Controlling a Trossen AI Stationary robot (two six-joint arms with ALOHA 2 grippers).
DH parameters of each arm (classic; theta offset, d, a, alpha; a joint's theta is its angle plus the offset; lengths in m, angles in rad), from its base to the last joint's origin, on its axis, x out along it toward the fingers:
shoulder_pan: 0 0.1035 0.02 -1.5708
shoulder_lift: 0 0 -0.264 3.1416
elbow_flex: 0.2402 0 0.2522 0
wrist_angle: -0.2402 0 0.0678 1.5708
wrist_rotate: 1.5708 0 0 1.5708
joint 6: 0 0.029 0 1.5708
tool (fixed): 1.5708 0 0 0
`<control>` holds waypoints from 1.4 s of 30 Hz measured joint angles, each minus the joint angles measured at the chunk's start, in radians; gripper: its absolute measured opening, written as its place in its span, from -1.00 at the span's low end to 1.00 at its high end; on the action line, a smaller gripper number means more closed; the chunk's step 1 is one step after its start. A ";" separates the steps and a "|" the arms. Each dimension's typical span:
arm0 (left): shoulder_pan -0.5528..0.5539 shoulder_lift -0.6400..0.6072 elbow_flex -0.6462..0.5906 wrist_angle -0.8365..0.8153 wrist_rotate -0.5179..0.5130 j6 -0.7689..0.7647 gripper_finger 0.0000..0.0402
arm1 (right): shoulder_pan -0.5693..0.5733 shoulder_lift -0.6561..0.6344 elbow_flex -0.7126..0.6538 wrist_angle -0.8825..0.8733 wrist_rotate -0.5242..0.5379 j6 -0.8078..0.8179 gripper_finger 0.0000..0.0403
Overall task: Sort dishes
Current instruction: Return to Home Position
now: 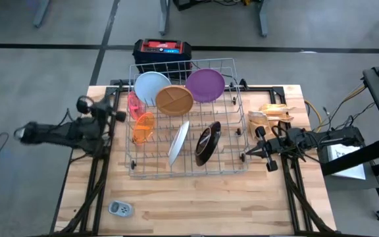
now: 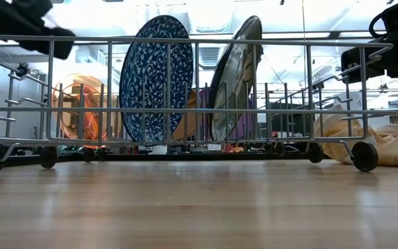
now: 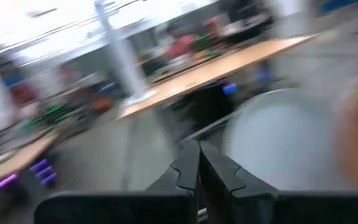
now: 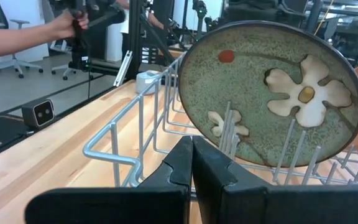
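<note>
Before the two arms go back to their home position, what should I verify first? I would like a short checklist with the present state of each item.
1. Left gripper empty: ok, shut on nothing.
2. Right gripper empty: ok, shut on nothing.
3. Right gripper clear of the wire rack: cannot tell; it sits close to the rack's right side.
4. Green flowered plate seated: ok, leaning between the wires.
5. Blue patterned plate seated: ok, upright in the rack.
6. Dishes outside the rack: ok, none in view.

Five plates (image 1: 174, 100) standing in wire rack (image 1: 189, 172), orange cup (image 1: 143, 128), pink cup (image 1: 135, 104)
</note>
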 joint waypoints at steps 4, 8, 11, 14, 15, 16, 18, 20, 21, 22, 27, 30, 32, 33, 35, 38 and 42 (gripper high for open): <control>0.298 -0.005 0.000 -0.001 0.166 0.005 -1.00 | 0.000 -0.001 0.000 0.001 0.001 0.008 -0.99; 0.612 0.005 -0.007 0.001 0.511 0.064 -1.00 | 0.000 -0.001 0.000 0.002 0.001 0.019 -0.99; 0.853 0.021 -0.022 0.041 0.782 0.137 -1.00 | 0.000 -0.001 0.000 0.002 0.001 0.019 -0.99; 1.090 0.047 -0.041 0.113 1.124 0.154 -1.00 | 0.000 -0.001 0.000 0.002 0.001 0.020 -0.99; 1.160 0.058 -0.046 0.137 1.222 0.140 -1.00 | 0.000 0.000 0.000 0.002 0.000 0.023 -0.99; 1.228 0.071 -0.051 0.161 1.301 0.109 -1.00 | 0.000 0.000 0.000 0.002 0.001 0.029 -0.99; 1.344 0.098 -0.058 0.209 1.416 0.033 -1.00 | 0.000 -0.001 0.000 0.003 0.000 0.047 -0.99; 1.413 0.102 -0.058 0.202 1.480 -0.020 -1.00 | 0.000 -0.001 0.000 0.004 0.000 0.078 -0.99; 1.424 0.092 -0.060 0.191 1.514 -0.030 -1.00 | 0.000 0.000 0.000 0.004 0.000 0.087 -0.99; 1.427 0.085 -0.060 0.193 1.545 -0.027 -1.00 | 0.000 0.000 0.000 0.003 0.000 0.090 -0.99; 1.424 0.084 -0.064 0.197 1.553 -0.030 -1.00 | 0.000 0.000 0.000 0.001 0.000 0.085 -0.99; 1.424 0.090 -0.064 0.193 1.553 -0.039 -1.00 | 0.000 0.001 0.000 0.001 0.000 0.094 -0.99; 1.424 0.090 -0.064 0.193 1.551 -0.055 -1.00 | 0.000 0.001 0.000 0.002 0.000 0.139 -0.99; 1.424 0.090 -0.064 0.193 1.552 -0.070 -1.00 | 0.000 0.001 0.000 0.002 0.000 0.160 -0.99; 1.424 0.093 -0.064 0.193 1.552 -0.098 -1.00 | 0.000 0.001 0.000 0.002 0.000 0.183 -0.99; 1.424 0.096 -0.064 0.192 1.551 -0.106 -1.00 | 0.000 0.001 0.000 0.002 0.000 0.186 -0.99; 1.424 0.095 -0.064 0.193 1.551 -0.106 -1.00 | 0.000 0.001 0.000 0.002 0.000 0.187 -0.99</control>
